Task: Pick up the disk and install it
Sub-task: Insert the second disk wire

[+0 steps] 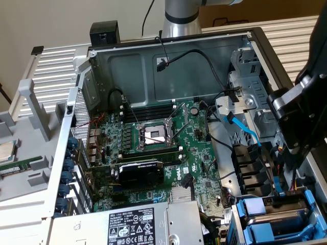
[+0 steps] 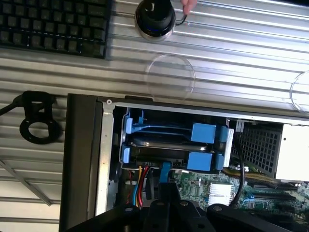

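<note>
My gripper (image 1: 292, 153) hangs shut over the drive cage corner of the open computer case (image 1: 168, 48), at the exterior view's right, with nothing visibly held. In the wrist view its black body (image 2: 164, 205) sits just below the cage. Two blue-railed trays (image 1: 278, 217) lie stacked in that cage, blue tabs (image 2: 203, 133) facing outward. A dark rounded edge (image 2: 164, 143) shows between the rails. No labelled face shows, so I cannot pick out the disk among them.
The motherboard (image 1: 168, 148) with an open processor socket (image 1: 153, 135), a graphics card (image 1: 140, 171) and a power supply (image 1: 133, 227) fill the case. A blue cable (image 1: 245, 133) crosses near the cage. Outside lie a keyboard (image 2: 53, 24), a black ring bracket (image 2: 38, 121) and a person's fingertip (image 2: 189, 5).
</note>
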### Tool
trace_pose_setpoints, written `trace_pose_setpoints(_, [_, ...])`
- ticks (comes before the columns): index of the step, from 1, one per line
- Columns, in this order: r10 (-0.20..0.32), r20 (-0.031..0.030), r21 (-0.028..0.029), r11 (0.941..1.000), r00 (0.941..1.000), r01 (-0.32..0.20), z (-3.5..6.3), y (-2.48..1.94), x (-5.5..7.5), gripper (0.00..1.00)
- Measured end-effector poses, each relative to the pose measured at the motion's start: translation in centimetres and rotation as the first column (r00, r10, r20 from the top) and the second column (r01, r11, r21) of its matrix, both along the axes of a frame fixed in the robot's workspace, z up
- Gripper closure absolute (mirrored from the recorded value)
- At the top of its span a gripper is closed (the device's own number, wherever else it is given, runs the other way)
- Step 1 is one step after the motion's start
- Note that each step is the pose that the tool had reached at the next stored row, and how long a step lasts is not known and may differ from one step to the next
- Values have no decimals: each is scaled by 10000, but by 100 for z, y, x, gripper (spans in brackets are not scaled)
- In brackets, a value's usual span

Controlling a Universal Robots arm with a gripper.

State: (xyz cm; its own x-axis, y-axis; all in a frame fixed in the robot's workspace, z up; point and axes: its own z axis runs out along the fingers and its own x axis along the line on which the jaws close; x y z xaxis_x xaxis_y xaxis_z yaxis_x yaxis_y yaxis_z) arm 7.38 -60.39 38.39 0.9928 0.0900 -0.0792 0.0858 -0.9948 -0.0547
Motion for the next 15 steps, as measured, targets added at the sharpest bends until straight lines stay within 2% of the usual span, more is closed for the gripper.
trace_pose_setpoints(6, [-1,0,-1,10000,10000,1,-2,-3,-13,89])
trace_pose_setpoints(15, [0,0,1,10000,10000,0,-16,-30,-16,89])
